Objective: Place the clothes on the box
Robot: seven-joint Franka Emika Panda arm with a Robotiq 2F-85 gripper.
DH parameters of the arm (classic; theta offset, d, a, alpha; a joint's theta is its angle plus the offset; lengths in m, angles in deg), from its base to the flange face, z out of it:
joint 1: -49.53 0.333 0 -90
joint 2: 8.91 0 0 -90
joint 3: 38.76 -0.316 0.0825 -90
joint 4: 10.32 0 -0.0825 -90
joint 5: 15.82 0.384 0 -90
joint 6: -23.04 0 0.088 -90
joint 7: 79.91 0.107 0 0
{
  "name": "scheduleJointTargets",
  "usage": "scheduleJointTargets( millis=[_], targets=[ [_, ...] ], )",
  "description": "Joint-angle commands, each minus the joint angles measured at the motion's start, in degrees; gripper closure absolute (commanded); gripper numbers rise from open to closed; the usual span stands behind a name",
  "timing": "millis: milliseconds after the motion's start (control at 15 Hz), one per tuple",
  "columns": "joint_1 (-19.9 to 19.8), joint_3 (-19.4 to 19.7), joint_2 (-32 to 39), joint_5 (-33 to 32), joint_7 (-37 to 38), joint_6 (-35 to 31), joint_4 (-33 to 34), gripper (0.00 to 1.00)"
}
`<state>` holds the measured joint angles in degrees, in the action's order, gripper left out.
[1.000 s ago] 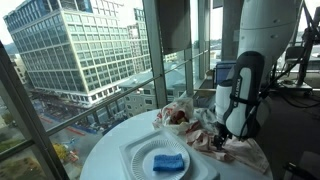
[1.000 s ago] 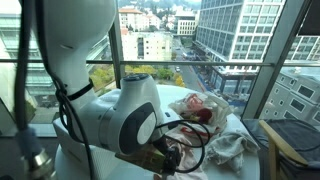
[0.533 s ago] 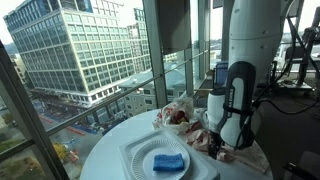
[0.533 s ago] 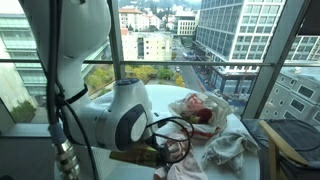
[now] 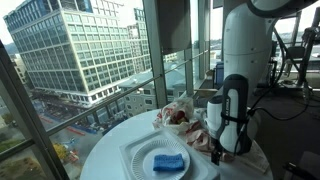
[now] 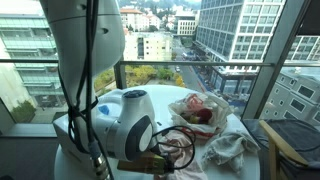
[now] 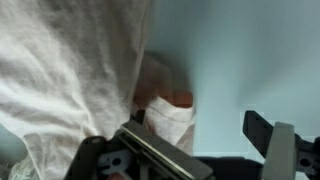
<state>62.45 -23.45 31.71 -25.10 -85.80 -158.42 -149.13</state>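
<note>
A crumpled cream cloth [image 5: 203, 138] lies on the round white table [image 5: 115, 140]; it also shows in an exterior view [image 6: 229, 149] and fills the left of the wrist view [image 7: 70, 70]. A white plastic bag with something red in it sits behind it, also seen in an exterior view [image 6: 199, 110]. My gripper [image 7: 200, 125] is open, low over the table at the cloth's edge [image 5: 216, 148]. One fold of the cloth lies against my left finger, inside the jaws. I cannot make out a box.
A white round plate [image 5: 140, 155] with a blue sponge [image 5: 168, 162] stands at the table's front. Tall windows [image 5: 90, 50] run close behind the table. My arm's body [image 6: 110, 125] blocks much of the near table in an exterior view.
My arm has swung more upright and the gripper has come down toward the cream cloth. The cloth and the bag have not moved.
</note>
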Motion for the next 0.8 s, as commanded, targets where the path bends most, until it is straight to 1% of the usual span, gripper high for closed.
scheduleJointTargets(
  millis=[0, 67, 133, 200, 267, 333, 400, 600, 733],
  targets=[
    [-5.63, -3.31, 1.62, -0.77, -2.23, -0.09, 3.35, 0.0],
    [-7.09, -4.24, 1.84, -0.88, -2.63, 0.13, 3.95, 0.09],
    [-8.73, -5.28, 2.15, -1.07, -3.14, 0.2, 4.47, 0.25],
    [-10.5, -6.45, 2.45, -1.43, -3.92, -0.02, 4.89, 0.32],
    [-11.77, -7.27, 2.72, -1.49, -4.24, 0.35, 5.27, 0.42],
    [-13.34, -8.32, 2.85, -1.67, -4.81, 0.56, 5.49, 0.49],
    [-14.47, -9.01, 3.05, -1.68, -5.1, 0.61, 5.64, 0.55],
    [-16.9, -10.63, 2.79, -1.44, -5.47, 1.13, 5.63, 0.79],
    [-19.0, -12.98, 1.82, -1.14, -5.56, 1.82, 4.95, 0.92]
  ],
)
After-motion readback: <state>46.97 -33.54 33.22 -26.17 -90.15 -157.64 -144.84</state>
